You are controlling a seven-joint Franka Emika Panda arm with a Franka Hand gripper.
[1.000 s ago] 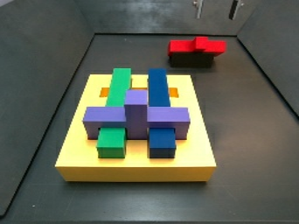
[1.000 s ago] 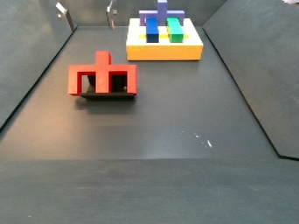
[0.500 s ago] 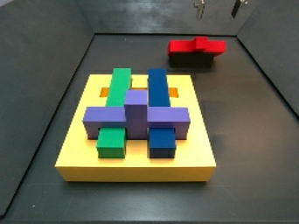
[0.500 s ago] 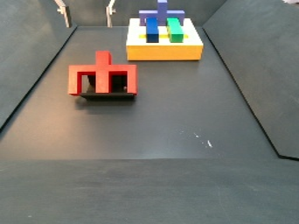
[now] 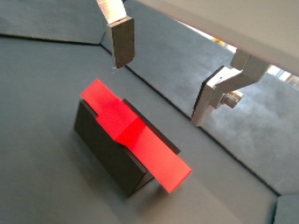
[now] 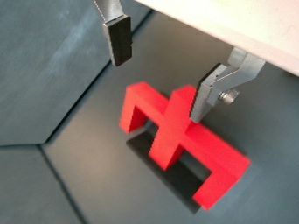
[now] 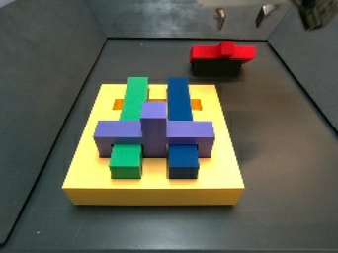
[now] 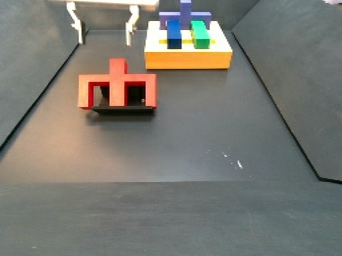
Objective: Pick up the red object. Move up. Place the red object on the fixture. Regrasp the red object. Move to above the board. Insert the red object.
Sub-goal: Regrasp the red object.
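The red object sits on the fixture, far from the board. The gripper hangs above it, jaws wide apart and empty. It looks rigid, light and smooth; grip the central stem squarely.

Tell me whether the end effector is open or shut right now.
Open. In both wrist views the end effector hangs above the red object on the fixture, its fingers wide apart with nothing between them.
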